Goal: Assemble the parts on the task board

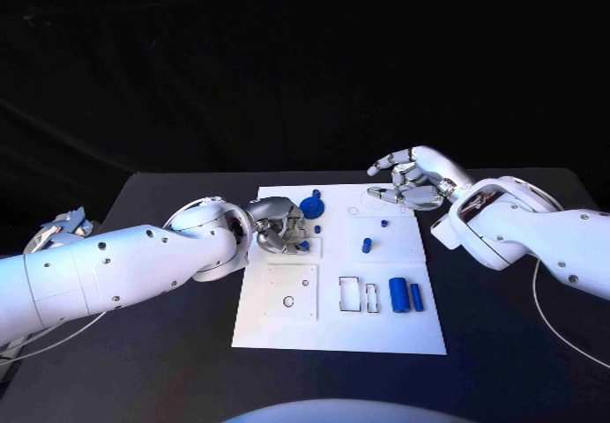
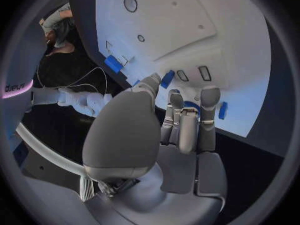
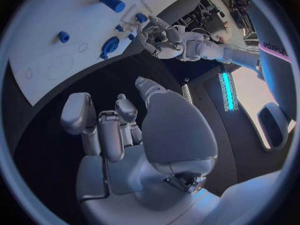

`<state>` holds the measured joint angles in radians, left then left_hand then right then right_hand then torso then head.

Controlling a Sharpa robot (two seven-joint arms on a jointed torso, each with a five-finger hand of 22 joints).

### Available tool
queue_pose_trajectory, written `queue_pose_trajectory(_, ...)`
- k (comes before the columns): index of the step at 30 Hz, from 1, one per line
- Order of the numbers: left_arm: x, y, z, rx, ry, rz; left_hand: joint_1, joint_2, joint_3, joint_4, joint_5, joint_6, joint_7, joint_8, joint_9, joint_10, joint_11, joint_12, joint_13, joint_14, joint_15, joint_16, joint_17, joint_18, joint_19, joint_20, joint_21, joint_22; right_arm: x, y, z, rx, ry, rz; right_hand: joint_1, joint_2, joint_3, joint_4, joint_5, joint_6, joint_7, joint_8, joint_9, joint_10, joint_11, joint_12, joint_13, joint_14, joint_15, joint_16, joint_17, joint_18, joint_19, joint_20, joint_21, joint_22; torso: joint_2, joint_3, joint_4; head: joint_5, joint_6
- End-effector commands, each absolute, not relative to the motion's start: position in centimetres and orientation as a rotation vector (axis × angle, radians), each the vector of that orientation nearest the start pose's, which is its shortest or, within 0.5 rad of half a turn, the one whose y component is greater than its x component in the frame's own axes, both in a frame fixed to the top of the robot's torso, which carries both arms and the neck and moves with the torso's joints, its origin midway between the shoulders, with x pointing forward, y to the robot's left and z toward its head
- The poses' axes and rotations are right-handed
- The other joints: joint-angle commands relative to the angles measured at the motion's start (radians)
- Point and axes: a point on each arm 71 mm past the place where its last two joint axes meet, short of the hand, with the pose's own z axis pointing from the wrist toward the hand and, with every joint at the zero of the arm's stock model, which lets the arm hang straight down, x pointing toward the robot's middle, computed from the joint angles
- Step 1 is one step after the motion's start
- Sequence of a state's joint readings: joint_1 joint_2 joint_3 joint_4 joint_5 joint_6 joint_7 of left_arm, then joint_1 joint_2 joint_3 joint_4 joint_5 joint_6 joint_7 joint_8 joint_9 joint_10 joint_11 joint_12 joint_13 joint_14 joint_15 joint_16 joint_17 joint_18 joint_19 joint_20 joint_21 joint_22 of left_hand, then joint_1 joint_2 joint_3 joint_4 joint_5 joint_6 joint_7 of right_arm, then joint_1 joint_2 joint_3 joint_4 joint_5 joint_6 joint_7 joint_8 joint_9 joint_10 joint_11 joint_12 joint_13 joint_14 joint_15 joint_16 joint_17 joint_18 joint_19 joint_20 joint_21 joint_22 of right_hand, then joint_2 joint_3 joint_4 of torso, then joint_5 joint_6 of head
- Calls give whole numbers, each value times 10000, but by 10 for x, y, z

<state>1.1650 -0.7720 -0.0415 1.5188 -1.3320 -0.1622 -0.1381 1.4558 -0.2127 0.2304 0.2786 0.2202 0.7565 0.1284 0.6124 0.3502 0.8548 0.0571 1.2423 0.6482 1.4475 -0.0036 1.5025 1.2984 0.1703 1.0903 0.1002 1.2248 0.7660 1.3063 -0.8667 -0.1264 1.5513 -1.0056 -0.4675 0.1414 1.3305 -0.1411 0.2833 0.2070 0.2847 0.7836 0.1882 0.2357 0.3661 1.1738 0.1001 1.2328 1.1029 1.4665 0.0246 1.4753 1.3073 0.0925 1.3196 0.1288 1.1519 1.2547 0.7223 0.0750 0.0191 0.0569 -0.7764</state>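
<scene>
Fingers of the left hand curl near a small blue part on the task board; the right hand hovers empty, fingers apart, at the board's far edge.

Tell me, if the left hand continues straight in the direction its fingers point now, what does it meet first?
Probably a small blue part beside its fingertips on the task board. The left hand points across the board's left half, fingers curled low over it. Depth is unclear, so it may already touch.
</scene>
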Motion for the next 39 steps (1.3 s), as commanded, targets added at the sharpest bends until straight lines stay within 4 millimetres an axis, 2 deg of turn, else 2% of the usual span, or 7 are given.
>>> queue_pose_trajectory(1, 474, 162, -214, 1362, 19140, -7431, 171, 16, 89, -8, 51, 95, -12, 62, -24, 66, -21, 57, -17, 58, -7, 38, 17, -191, 56, -1, 40, 6, 486, -203, -151, 1081, 15331, 9762, 34, -76, 75, 4, 39, 24, -36, 58, 14, 23, -21, 26, 7, 486, -37, -16, 457, 90, 0, -34, -4, 8, -7, -2, -8, 2, -17)
queue_pose_trajectory(16, 473, 160, -215, 1394, 19300, -7576, 423, 29, 262, -54, 62, 145, -31, 34, -87, 59, -56, 54, -44, 115, -39, 82, 143, -213, 106, -28, 127, 146, 486, -204, -152, 1091, 15345, 9756, 28, -75, 77, 9, 40, 25, -37, 60, 13, 29, -21, 31, 12, 488, -37, -15, 461, 89, 3, -35, -2, 11, -4, 0, 0, -4, -47)
queue_pose_trajectory(24, 474, 161, -215, 1274, 19252, -7636, 709, 101, 612, -117, 64, 198, -31, -22, -175, 109, -69, 81, -1, 134, -52, 114, 192, -227, 118, -48, 211, 245, 486, -204, -152, 1099, 15348, 9750, 28, -75, 77, 9, 40, 25, -37, 60, 13, 29, -21, 31, 12, 488, -37, -15, 461, 89, 3, -35, -2, 11, -6, -1, -3, -1, -49)
queue_pose_trajectory(31, 475, 161, -214, 1113, 19163, -7715, 1033, 120, 1445, -299, 57, 295, -13, -97, -301, 129, -78, 65, -23, 160, -64, 153, 257, -241, 120, -69, 341, 377, 486, -204, -152, 1103, 15350, 9747, 28, -75, 77, 9, 40, 25, -37, 60, 13, 29, -21, 31, 12, 488, -37, -15, 461, 89, 3, -35, -2, 11, -8, -1, -5, -2, -45)
queue_pose_trajectory(39, 475, 161, -214, 1018, 19160, -7831, 952, -77, 2457, -599, 39, 324, 24, -161, -407, 165, -76, 95, -48, 193, -59, 197, 338, -259, 124, -65, 519, 562, 486, -204, -153, 1113, 15359, 9741, 2, -78, 89, 33, 47, 24, -39, 69, 12, 39, -23, 34, 9, 491, -40, -14, 465, 86, 17, -39, 7, 22, -5, -1, -3, -6, -52)
